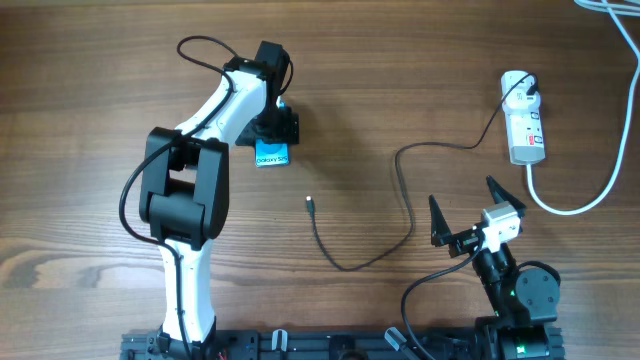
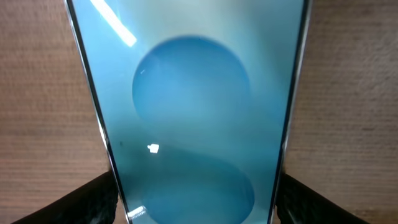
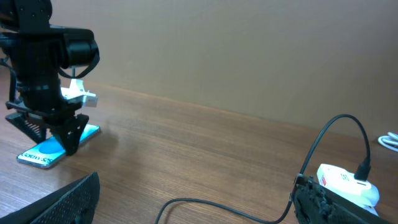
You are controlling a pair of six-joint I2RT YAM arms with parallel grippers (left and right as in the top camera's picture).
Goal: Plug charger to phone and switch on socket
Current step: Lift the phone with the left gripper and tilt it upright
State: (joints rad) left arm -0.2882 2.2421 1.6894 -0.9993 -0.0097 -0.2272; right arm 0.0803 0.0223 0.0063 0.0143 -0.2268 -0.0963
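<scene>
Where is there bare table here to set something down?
Bare wood lies left of the left arm, and top centre between the phone and the socket. Crowded: lower right, where the charger cable loops beside the right tool.

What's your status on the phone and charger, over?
Left jaws astride phone, grip unconfirmed. Right jaws open, empty. Charger plug loose on table, unplugged. Nothing between plug and phone.

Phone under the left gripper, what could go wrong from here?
1. The left gripper straddles the flat phone; closing or lifting could slide or twist it.
2. The charger tip lies apart from it, its cable looped near the open right gripper; a snag could tug the socket.
</scene>
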